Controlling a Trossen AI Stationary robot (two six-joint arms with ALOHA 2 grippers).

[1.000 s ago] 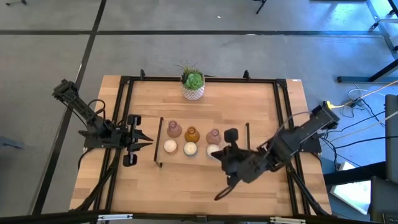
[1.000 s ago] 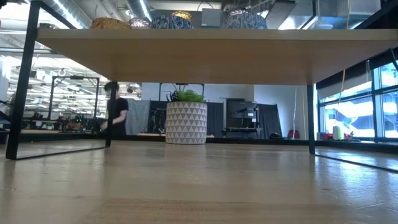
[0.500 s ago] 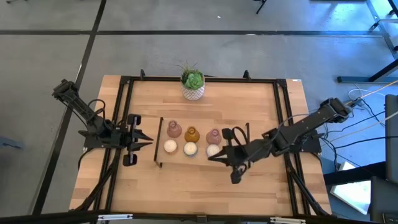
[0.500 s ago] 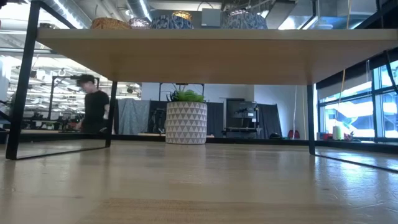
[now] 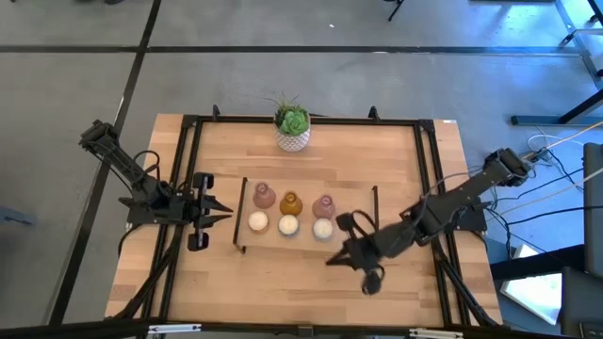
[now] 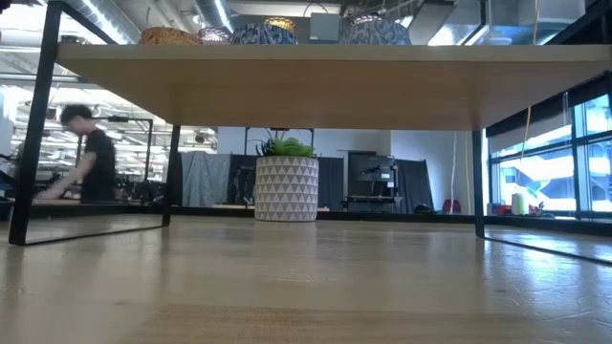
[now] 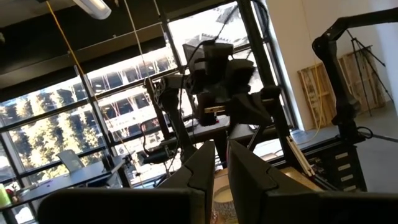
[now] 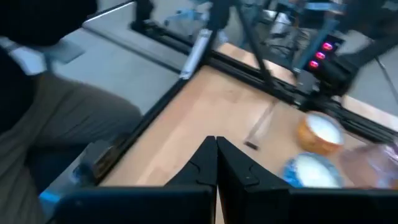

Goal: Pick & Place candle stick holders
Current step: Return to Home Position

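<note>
Six candle stick holders (image 5: 290,202) sit in 2 rows on the shelf (image 6: 306,86), prob. light, rigid, slick, breakable glass, so pinch the vase ones at the neck, gently; left gripper (image 5: 226,215) & right gripper (image 5: 332,259) both clamped shut w/ nothing held.
</note>
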